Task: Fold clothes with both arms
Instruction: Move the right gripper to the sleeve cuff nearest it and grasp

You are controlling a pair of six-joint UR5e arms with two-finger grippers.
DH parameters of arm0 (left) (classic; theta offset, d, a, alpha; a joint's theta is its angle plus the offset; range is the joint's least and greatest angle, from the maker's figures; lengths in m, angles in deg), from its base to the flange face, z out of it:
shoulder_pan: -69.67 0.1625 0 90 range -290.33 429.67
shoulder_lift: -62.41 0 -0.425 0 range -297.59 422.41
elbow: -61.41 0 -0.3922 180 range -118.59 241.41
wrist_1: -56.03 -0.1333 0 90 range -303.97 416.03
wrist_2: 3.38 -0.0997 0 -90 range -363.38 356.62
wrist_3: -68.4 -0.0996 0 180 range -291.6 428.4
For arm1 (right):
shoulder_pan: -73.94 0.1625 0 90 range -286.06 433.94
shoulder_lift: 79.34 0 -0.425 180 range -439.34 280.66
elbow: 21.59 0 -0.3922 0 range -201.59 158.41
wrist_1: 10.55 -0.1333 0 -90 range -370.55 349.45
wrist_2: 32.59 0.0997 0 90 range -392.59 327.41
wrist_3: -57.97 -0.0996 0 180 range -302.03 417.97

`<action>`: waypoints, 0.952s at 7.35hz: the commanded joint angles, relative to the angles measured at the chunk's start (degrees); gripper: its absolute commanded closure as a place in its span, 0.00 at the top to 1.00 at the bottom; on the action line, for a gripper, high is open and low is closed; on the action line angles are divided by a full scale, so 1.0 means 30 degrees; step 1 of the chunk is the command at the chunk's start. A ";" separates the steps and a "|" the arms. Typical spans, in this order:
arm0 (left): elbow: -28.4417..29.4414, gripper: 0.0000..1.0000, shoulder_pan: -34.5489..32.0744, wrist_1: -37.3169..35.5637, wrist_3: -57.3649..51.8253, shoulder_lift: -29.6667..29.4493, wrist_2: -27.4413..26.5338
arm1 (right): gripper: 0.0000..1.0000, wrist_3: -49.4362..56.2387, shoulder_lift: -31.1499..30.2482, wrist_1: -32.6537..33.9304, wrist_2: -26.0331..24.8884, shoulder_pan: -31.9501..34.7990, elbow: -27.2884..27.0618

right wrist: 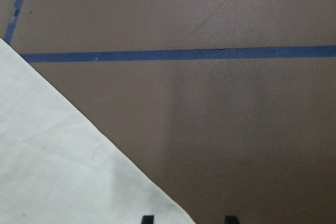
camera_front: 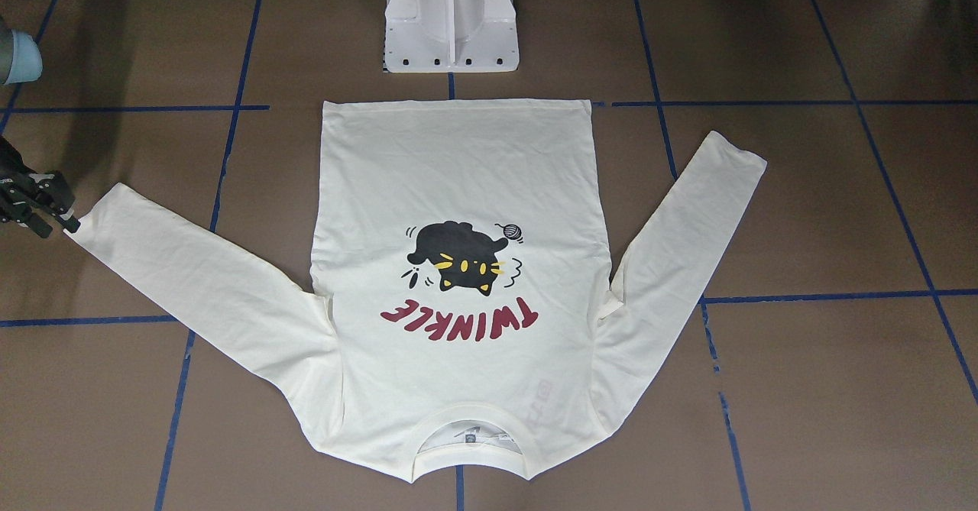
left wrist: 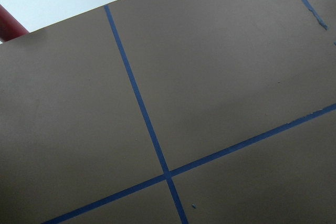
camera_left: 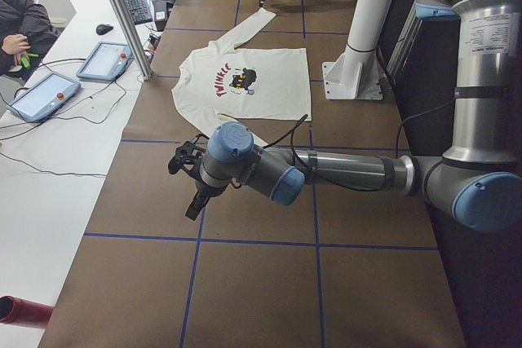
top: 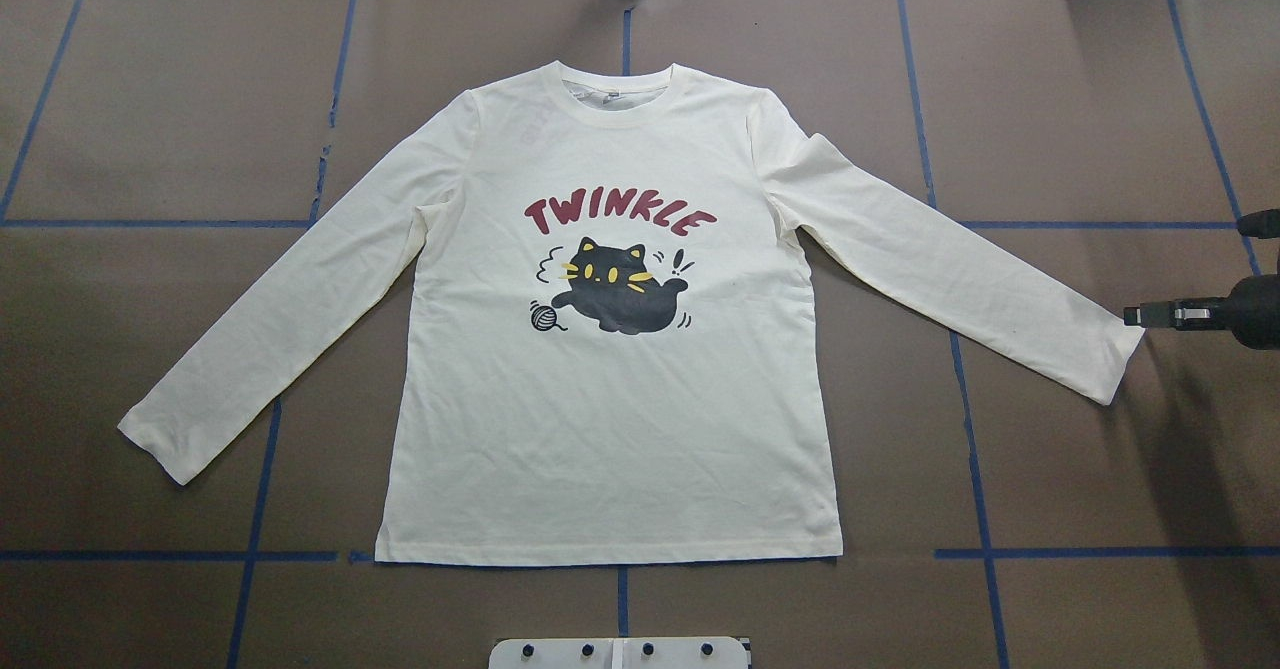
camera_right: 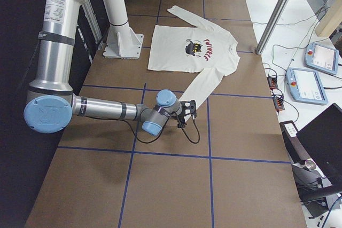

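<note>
Found T-shirt (top: pixel 610 429) flat on worktop (top: pixel 1050 99), print up: hem nearest base (top: pixel 620 652), sleeves spread, collar farthest. Saw right tool (top: pixel 1132 316) at right cuff, jaws apart. Saw left tool (camera_left: pixel 196 197) raised and empty; could not tell if open or closed. Judged no fold made; all folding outstanding.

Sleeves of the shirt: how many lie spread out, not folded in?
2. The left sleeve lies flat, angled out leftward; the right sleeve lies flat, its cuff beside the right tool.

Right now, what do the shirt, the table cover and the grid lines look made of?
T-shirt: soft matte knit, likely cotton; fine wrinkles, ribbed collar.
Table cover: matte brown sheet, maybe paper; no glare, faint scuffs.
Grid lines: blue tape, seemingly; chipped edges.
</note>
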 commanded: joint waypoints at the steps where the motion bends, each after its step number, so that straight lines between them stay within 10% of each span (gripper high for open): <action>1: 0.0014 1.00 -0.0001 0.0000 -0.0010 0.0004 0.0000 | 0.51 0.0021 0.0170 -0.0083 -0.0052 -0.0073 0.0589; 5: -0.0015 1.00 -0.0001 0.0000 -0.0039 0.0062 0.0000 | 0.35 -0.0008 0.0111 -0.0083 -0.0023 -0.0395 0.0650; 7: -0.0015 1.00 -0.0031 0.0000 -0.0039 0.0063 0.0000 | 0.00 -0.0008 0.0111 -0.0083 -0.0023 -0.0454 0.0562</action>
